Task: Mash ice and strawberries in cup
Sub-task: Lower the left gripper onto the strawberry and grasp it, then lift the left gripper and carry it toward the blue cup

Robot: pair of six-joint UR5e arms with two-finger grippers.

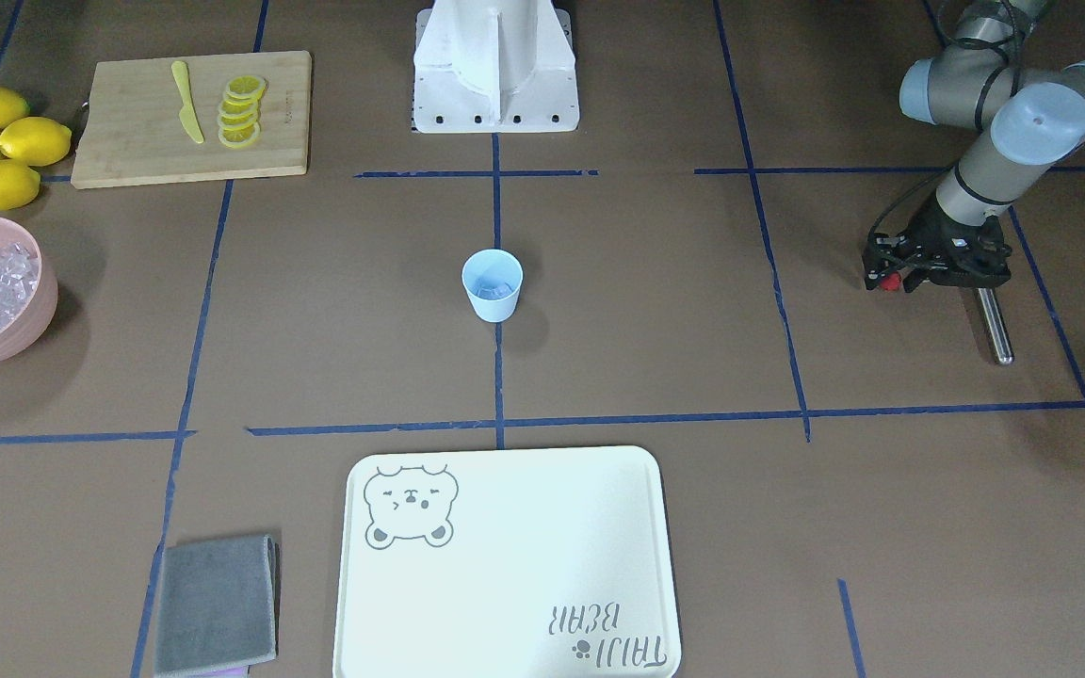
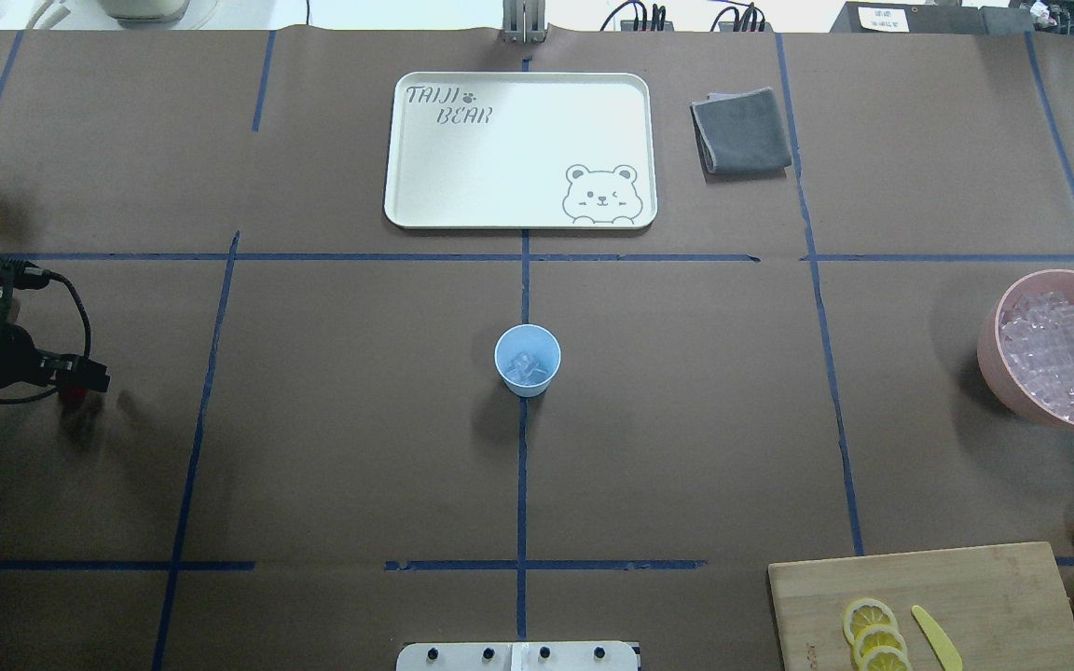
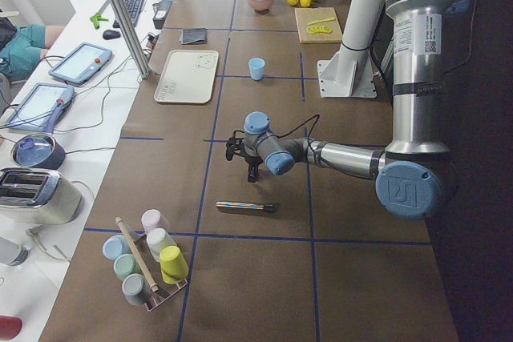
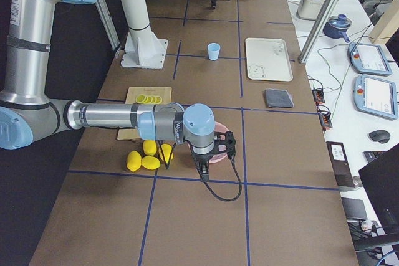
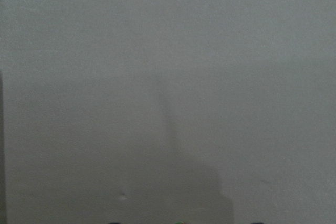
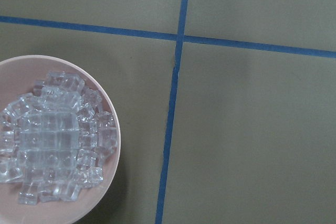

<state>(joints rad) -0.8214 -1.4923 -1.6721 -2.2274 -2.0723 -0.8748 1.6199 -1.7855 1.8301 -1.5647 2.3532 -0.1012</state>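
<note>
Heaped ice point(image 6: 50, 135) is sitting in the pink bowl point(image 1: 39, 311) directly under your right end effector point(image 4: 204, 165), which looks to be waiting over the supply; it is fully open. Your left end effector point(image 1: 891, 278) is closing around the strawberry point(image 1: 894, 282), hovering low over the desk point(image 1: 655, 311) just beside the metal rod point(image 1: 993, 325). The cup point(image 2: 528, 360) is standing well away from it, at the centre, holding a few ice pieces and probably awaiting the berry.
</note>
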